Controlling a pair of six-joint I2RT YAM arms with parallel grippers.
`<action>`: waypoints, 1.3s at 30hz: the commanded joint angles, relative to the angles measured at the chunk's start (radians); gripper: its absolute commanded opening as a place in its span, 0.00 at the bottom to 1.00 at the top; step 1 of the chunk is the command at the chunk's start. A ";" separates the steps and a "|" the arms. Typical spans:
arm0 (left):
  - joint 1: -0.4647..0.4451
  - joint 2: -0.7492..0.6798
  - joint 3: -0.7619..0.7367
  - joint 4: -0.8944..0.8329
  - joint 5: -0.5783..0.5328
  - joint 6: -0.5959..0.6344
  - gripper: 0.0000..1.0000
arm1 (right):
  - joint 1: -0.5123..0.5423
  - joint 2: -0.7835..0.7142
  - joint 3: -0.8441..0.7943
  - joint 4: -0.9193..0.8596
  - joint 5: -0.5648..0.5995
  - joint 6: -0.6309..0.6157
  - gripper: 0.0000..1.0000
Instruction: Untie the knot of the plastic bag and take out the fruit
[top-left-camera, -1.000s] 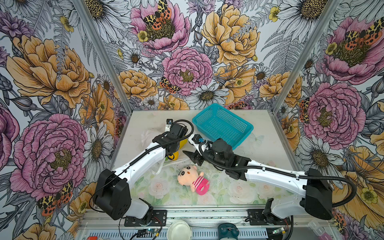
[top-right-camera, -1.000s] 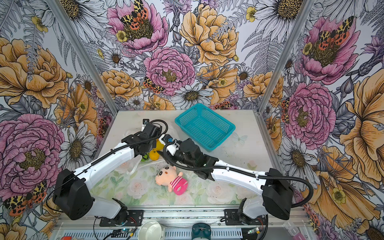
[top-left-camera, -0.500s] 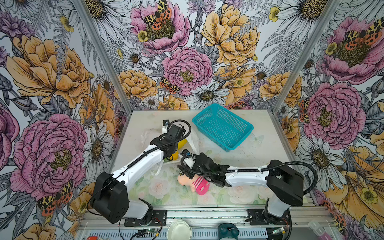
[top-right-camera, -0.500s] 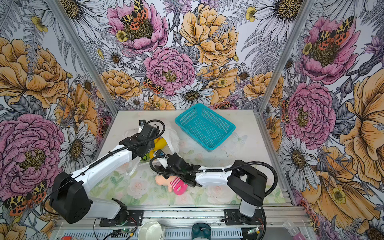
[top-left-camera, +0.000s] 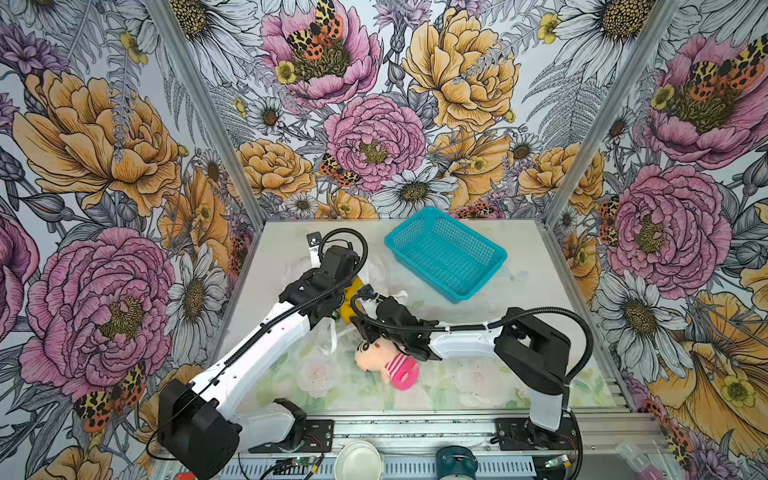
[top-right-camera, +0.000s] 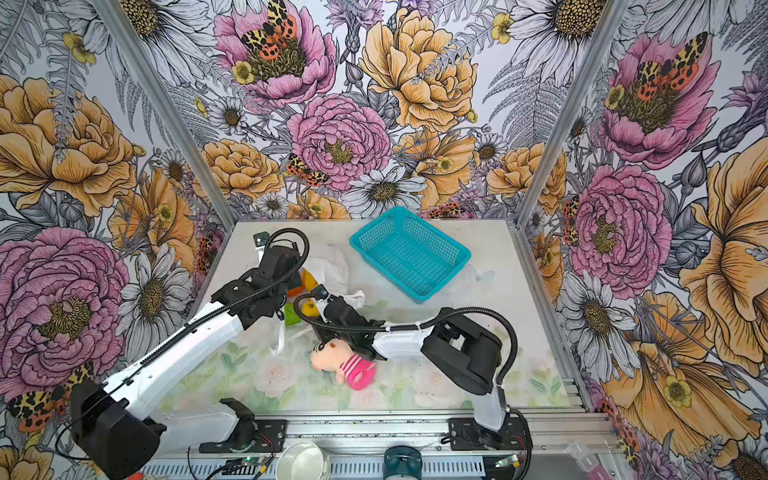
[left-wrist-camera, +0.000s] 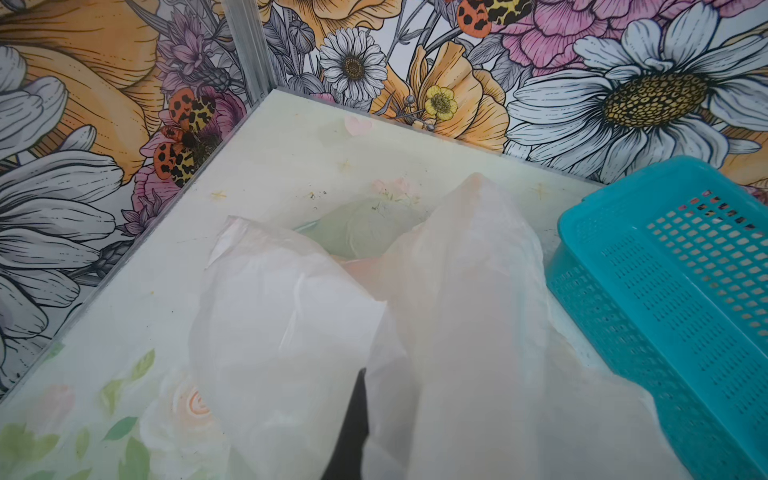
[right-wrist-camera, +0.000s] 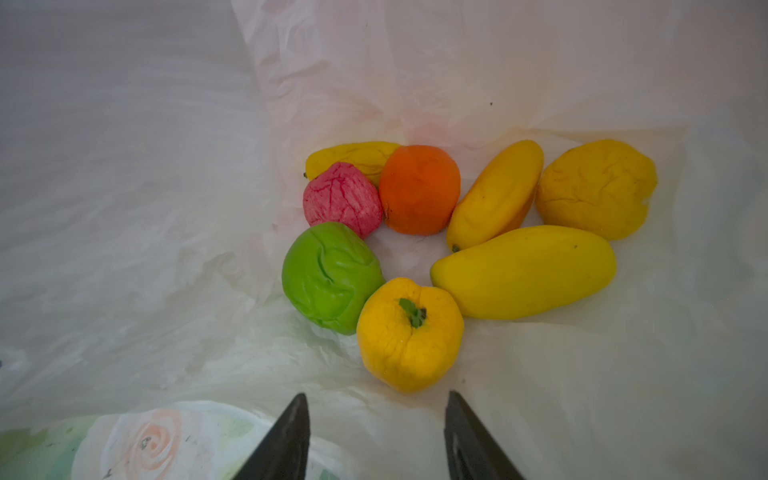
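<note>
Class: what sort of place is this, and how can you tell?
Probably a robot test cell: two arms mounted on a metal rail, flower-printed walls enclosing the table, toy fruit in a plastic bag.

- plastic bag (right-wrist-camera: 415, 83): thin, crinkly, translucent white film
- fruit (right-wrist-camera: 419, 189): creased skins, soft sheen
- basket (left-wrist-camera: 615, 316): teal perforated rigid plastic
- doll (top-left-camera: 376, 357): soft plush cloth

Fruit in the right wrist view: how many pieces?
8, ringed together inside the plastic bag: orange, pink-red, green, three long yellow, two round yellow. Others could hide under plastic folds.
</note>
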 joint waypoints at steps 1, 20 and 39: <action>0.021 -0.038 0.038 0.017 0.056 -0.060 0.00 | -0.005 0.048 0.091 -0.078 0.008 0.019 0.64; 0.006 0.000 -0.012 0.042 0.028 0.010 0.00 | -0.045 0.281 0.310 -0.299 0.027 0.041 0.61; 0.053 -0.008 -0.070 0.086 0.064 0.029 0.00 | -0.043 -0.041 -0.020 0.025 -0.086 -0.057 0.36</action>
